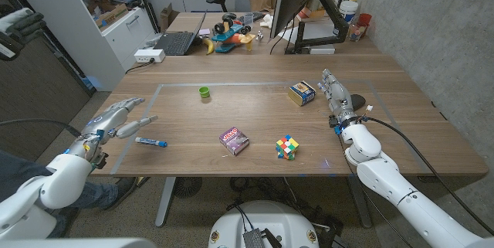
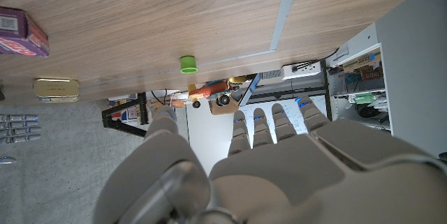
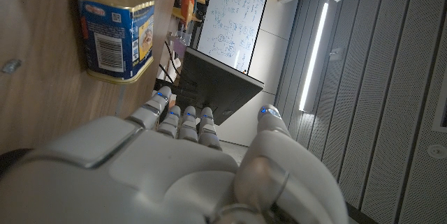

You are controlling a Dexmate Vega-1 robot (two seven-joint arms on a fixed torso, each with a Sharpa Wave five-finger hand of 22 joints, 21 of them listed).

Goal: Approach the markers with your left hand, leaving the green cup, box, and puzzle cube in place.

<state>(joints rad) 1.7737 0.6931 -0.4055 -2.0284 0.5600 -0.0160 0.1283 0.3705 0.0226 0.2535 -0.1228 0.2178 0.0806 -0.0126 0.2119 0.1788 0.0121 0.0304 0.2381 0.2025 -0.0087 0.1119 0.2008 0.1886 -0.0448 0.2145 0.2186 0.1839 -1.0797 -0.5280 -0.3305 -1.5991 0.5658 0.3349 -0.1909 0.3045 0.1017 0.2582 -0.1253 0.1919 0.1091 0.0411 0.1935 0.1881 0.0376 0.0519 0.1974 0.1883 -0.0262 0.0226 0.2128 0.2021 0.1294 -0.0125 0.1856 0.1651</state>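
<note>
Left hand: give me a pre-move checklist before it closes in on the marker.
1. Left hand holds nothing, fingers apart: ok.
2. Blue marker lies on the table just ahead of the fingers, untouched: ok.
3. Green cup upright, far from the hand: ok.
4. Purple box apart from the marker: ok.
5. Puzzle cube undisturbed beside the box: ok.
6. Right hand beside the tin, contact: cannot tell.

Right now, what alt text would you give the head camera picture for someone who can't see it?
The robot's left hand, fingers spread, hovers beside a blue marker on a wooden table. Farther along lie a purple box, a puzzle cube, a small green cup and a blue-and-yellow tin, with the right hand open next to the tin.
</note>
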